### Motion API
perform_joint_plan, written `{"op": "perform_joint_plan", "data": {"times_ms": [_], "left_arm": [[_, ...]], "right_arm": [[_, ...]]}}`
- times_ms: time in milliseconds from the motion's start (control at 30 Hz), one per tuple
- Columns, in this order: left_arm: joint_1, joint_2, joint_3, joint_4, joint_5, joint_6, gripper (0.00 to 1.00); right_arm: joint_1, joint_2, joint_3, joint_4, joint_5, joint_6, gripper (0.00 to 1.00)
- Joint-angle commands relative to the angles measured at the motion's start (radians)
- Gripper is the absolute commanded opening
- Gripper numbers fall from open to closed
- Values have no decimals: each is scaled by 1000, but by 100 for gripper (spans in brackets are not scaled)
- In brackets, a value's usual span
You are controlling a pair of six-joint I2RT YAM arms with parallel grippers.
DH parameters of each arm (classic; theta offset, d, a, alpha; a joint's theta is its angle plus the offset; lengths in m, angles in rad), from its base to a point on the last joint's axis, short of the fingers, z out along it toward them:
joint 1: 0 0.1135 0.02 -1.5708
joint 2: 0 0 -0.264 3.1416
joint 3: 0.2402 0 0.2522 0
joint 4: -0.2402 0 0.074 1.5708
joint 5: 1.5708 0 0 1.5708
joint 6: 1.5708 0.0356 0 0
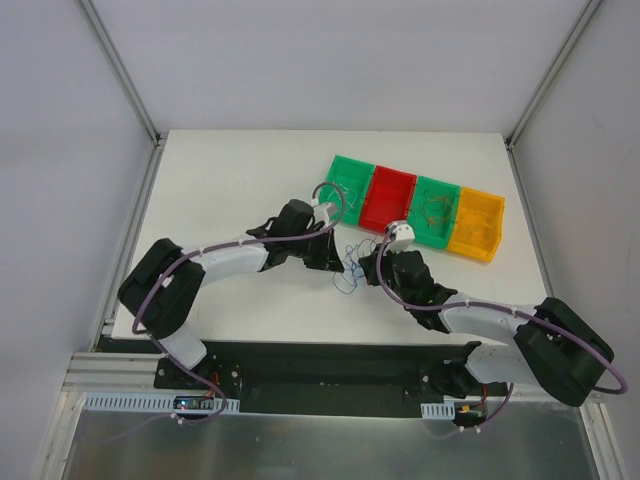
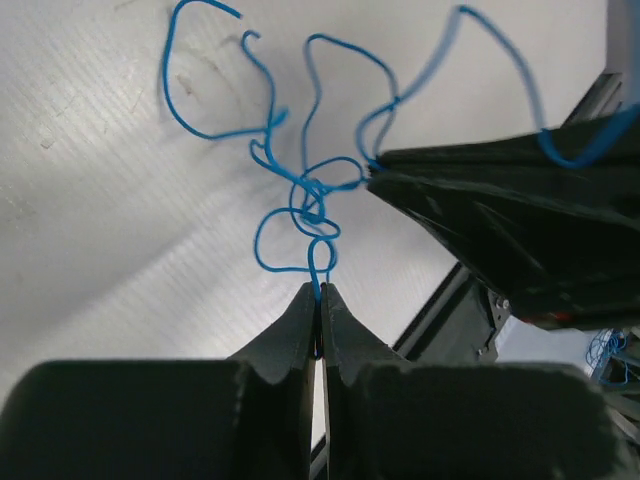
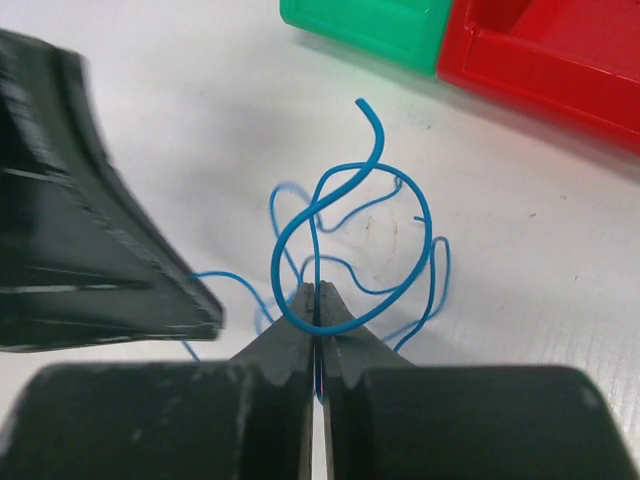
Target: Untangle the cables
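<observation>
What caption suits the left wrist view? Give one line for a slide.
Knotted blue cables pinched at two points, by the left gripper below and the right gripper at right.

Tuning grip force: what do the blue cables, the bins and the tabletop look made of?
Blue cables: thin wire, likely plastic-sheathed, slightly glossy; the loops hold their shape.
Red bin and green bin: smooth moulded plastic, sheen on the rims.
Table: white matte sheet, faintly ribbed, possibly corrugated plastic.

Left arm [image 1: 235, 263] and right arm [image 1: 490, 320]: black joints, white shells, a purple cable [image 1: 225, 247] along each. Tapered matte-black fingers [image 2: 290, 338], blocky black housing behind them.
</observation>
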Motion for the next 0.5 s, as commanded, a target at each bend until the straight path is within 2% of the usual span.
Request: {"op": "perform_joint_plan", "data": {"times_ms": [0, 167, 367, 467], "left_arm": [[-4, -185, -16, -65, -74, 84, 0], [-2, -336, -15, -167, -150, 137, 0], [-2, -455, 33, -294, -188, 209, 0], [-2, -512, 42, -325, -229, 242, 0]], "right_arm": [[-5, 2, 48, 3, 12, 12, 4], [-14, -38, 36, -59, 118, 62, 8], [-62, -79, 28, -148, 153, 136, 27], [-62, -104, 30, -168, 142, 113, 43]]}}
